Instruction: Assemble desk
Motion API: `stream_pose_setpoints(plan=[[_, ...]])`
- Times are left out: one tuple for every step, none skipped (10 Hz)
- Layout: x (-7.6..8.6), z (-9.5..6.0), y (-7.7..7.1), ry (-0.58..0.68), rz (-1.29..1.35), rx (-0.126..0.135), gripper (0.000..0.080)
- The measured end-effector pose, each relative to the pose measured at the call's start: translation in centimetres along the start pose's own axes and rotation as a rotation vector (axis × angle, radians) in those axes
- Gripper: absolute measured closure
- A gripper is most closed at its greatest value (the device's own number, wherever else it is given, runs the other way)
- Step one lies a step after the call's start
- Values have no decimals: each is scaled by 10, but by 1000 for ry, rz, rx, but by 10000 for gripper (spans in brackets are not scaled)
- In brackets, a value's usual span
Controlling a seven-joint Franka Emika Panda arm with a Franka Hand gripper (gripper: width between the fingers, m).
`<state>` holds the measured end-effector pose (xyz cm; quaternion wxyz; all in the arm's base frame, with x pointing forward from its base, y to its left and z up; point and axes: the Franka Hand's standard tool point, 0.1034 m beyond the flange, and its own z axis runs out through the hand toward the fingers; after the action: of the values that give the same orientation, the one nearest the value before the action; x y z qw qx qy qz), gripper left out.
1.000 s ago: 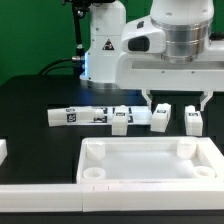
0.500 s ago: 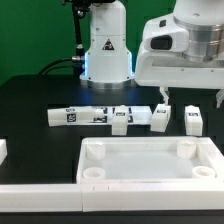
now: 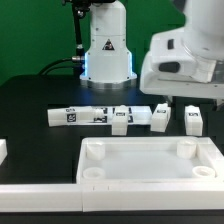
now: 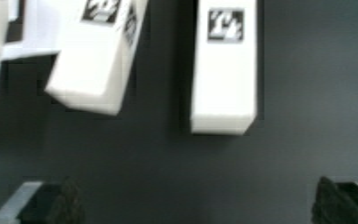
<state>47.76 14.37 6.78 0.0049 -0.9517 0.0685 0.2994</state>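
The desk's white rimmed top (image 3: pixel 150 168) lies at the front with round sockets in its corners. Behind it, tagged white legs lie in a row (image 3: pixel 121 118) (image 3: pixel 160 116) (image 3: pixel 194 120). My gripper (image 3: pixel 190 100) hangs above the two legs on the exterior view's right, its hand largely filling that side. In the wrist view two legs (image 4: pixel 227 70) (image 4: pixel 94 60) lie on the dark table beyond my gripper (image 4: pixel 199 205). Its dark fingertips (image 4: pixel 48 205) stand wide apart, open, with nothing between them.
The marker board (image 3: pixel 78 116) lies behind the legs on the exterior view's left. A white wall (image 3: pixel 40 195) runs along the front, with a short piece (image 3: pixel 3 150) at the left edge. The arm's base (image 3: pixel 106 50) stands at the back.
The arm has sunk slightly and shifted toward the exterior view's right, along the row of legs. The jaws stay open and the parts have not moved.
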Motion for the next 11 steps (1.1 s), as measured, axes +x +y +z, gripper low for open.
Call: stream_pose_setpoints(plan=[[-8, 13, -12, -32, -12, -23, 151], [-18, 17, -10, -112, -10, -41, 151], [-14, 18, -5, -175, 0, -48, 151], [-3, 16, -6, -142, 2, -42, 151], [-4, 16, -7, -138, 1, -41, 151], [-4, 17, -7, -140, 5, -41, 151], [-9, 25, -17, -159, 17, -9, 151], [-13, 28, -23, -186, 25, 31, 151], [-13, 30, -19, -205, 30, 36, 151], [-12, 30, -17, -199, 33, 30, 151], [-12, 30, -16, -200, 34, 30, 151]])
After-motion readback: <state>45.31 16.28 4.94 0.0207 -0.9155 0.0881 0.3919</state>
